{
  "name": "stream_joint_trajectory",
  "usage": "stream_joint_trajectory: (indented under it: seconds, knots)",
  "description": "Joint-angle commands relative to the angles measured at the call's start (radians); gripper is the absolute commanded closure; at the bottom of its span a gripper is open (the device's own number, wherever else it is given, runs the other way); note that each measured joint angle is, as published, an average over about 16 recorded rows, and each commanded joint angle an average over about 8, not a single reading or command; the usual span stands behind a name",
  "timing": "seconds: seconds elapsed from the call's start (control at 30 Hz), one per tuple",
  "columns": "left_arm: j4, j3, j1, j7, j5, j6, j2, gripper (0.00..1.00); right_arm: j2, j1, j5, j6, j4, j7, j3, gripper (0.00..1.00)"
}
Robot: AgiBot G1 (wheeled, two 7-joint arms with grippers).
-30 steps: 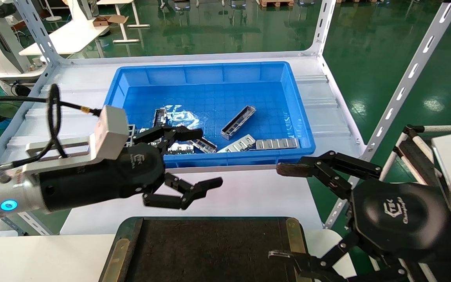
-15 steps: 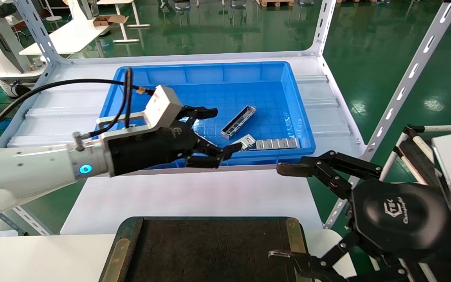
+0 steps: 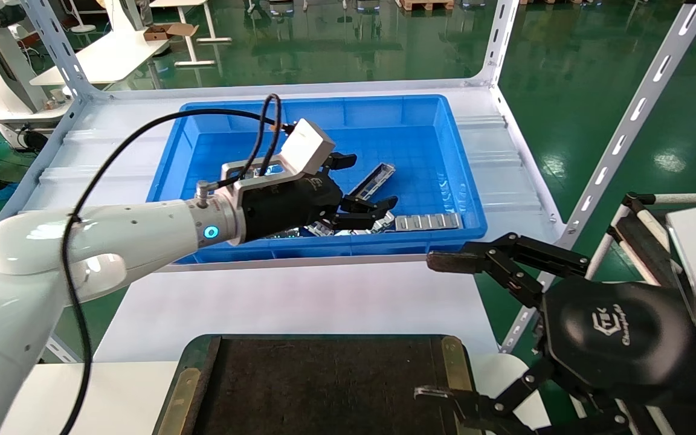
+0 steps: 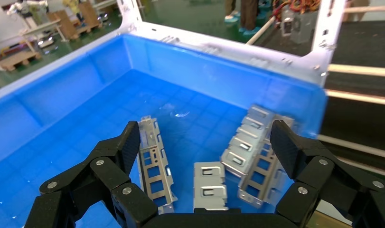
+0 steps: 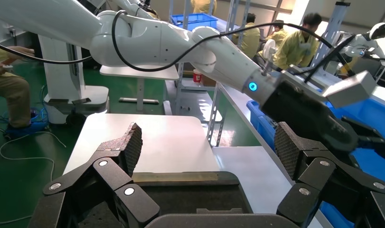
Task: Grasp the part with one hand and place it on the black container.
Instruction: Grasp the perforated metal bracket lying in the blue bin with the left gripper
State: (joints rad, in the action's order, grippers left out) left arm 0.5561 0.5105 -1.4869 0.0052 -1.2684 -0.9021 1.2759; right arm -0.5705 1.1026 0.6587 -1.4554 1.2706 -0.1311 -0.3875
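The part [image 3: 382, 173], a silver-grey channel with cut-outs, lies slantwise on the floor of the blue bin [image 3: 324, 112]. My left gripper [image 3: 369, 181] is open inside the bin, low over the part, with one finger on each side of it. In the left wrist view the part [image 4: 152, 164] lies just beside one fingertip of the open left gripper [image 4: 205, 140], which holds nothing. My right gripper [image 3: 432, 326] is open and empty at the front right, next to the black container [image 3: 324, 386]. The container also shows in the right wrist view [image 5: 190, 190], below the right gripper [image 5: 207, 147].
Flat silver multi-window plates [image 3: 426, 222] lie near the bin's front wall; they also show in the left wrist view [image 4: 245, 140], with a short plate [image 4: 209, 185] beside them. White shelf posts [image 3: 620, 139] rise at the right. White tabletop [image 3: 299, 296] lies between bin and container.
My left arm has swung from over the white tabletop forward and to the right into the blue bin, lowering over the part. Its fingers stayed open. The right arm has not moved.
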Motion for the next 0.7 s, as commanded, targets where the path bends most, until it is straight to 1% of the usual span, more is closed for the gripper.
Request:
stream_joint_trajectory:
  seconds: [0.03,0.3,0.5,0.53,0.57,0.6,0.7]
  knots:
    - [-0.048,0.003,-0.016,0.016,-0.010,0.023,0.029,0.00,0.000,0.000,0.000,0.000,0.000,0.000,0.000,0.00]
    - [-0.168,0.020,-0.055,0.057,0.001,0.086,0.079,0.00,0.000,0.000,0.000,0.000,0.000,0.000,0.000,0.00]
    - [-0.196,0.072,-0.063,0.036,0.026,0.136,0.090,0.00,0.000,0.000,0.000,0.000,0.000,0.000,0.000,0.00]
    - [-0.196,0.083,-0.063,0.029,0.031,0.145,0.091,0.02,0.000,0.000,0.000,0.000,0.000,0.000,0.000,0.01]
    - [-0.195,0.095,-0.064,0.020,0.037,0.155,0.091,0.08,0.000,0.000,0.000,0.000,0.000,0.000,0.000,0.08]
    - [-0.194,0.107,-0.064,0.011,0.044,0.164,0.092,0.19,0.000,0.000,0.000,0.000,0.000,0.000,0.000,0.21]
    - [-0.184,0.147,-0.065,-0.018,0.064,0.194,0.094,0.56,0.000,0.000,0.000,0.000,0.000,0.000,0.000,0.58]
